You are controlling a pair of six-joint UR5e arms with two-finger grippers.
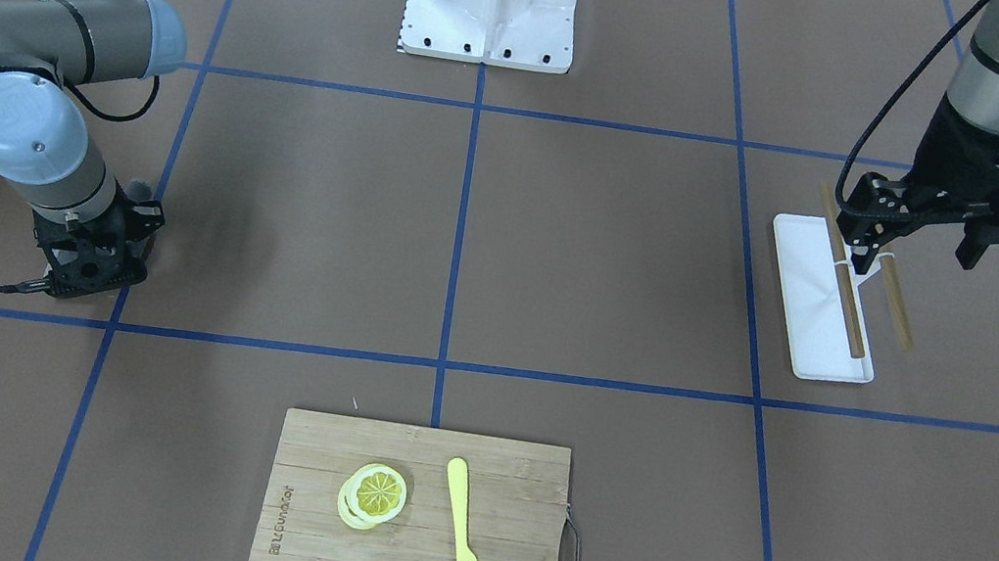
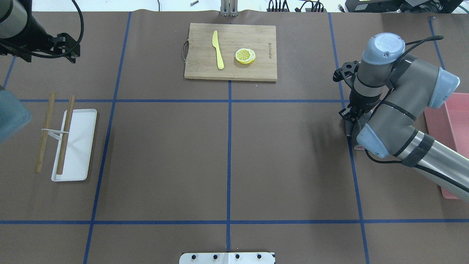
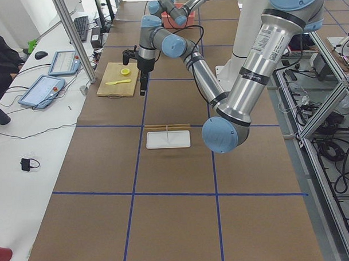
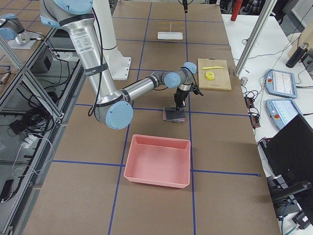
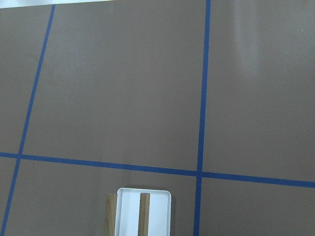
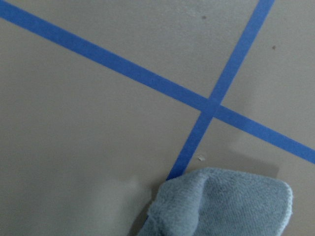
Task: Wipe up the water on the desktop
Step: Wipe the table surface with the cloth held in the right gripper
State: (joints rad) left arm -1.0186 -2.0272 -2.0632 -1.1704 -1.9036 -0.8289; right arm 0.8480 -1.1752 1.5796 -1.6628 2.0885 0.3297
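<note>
The brown desktop with its blue tape grid shows no water that I can make out. My right gripper points straight down at the desktop's right side, shut on a grey-blue cloth that rests on the surface beside a tape crossing. The cloth's folded corner fills the bottom of the right wrist view, and the fingers are hidden there. My left gripper hangs open and empty high above the white tray.
Two wooden chopsticks joined by a white clip are held up off the white tray. A bamboo cutting board at the far side holds a yellow knife and lemon slices. A pink bin stands at the right end.
</note>
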